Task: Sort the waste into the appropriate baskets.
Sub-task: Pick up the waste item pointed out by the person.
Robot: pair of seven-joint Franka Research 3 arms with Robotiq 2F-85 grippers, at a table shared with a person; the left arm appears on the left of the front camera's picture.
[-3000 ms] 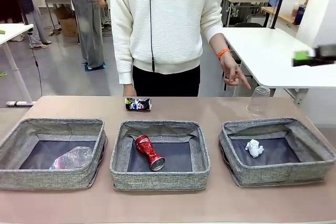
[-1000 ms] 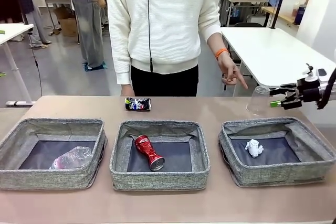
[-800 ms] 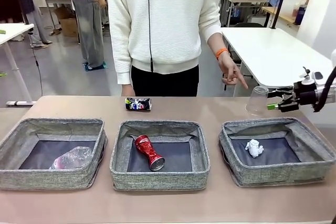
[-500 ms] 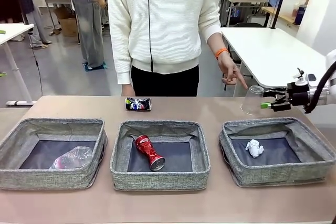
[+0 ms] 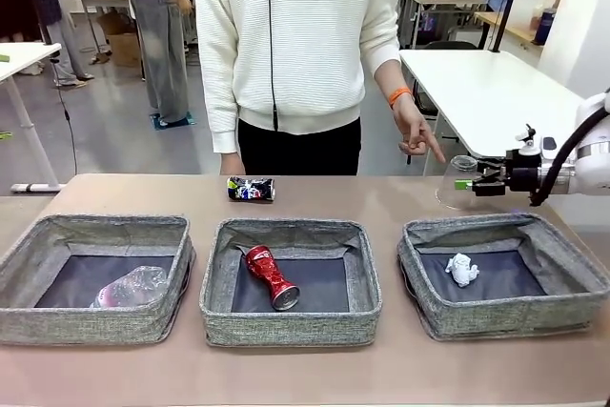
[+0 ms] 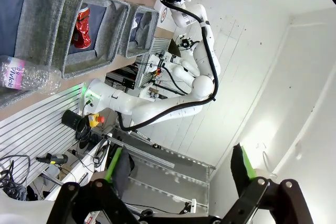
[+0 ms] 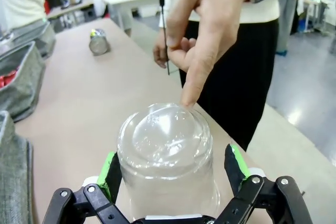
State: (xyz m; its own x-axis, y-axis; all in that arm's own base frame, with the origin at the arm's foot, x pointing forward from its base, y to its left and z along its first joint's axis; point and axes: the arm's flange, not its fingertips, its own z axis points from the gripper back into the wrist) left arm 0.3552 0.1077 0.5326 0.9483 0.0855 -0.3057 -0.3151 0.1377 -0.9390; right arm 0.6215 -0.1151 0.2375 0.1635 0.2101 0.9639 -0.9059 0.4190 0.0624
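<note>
Fingers of the right gripper stand wide around one upside-down cup, axis near upright; three baskets, two cans, one bottle.

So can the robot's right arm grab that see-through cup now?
Probably yes: the right gripper stands open with the clear plastic cup between its fingers. The person's hand points at the cup, close by.

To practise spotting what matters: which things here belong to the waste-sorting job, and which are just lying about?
Job: red can, dark can, bottle, clear cup, paper wad, three baskets, right claw, pointing hand.
Lying about: white table behind, bystanders.
</note>
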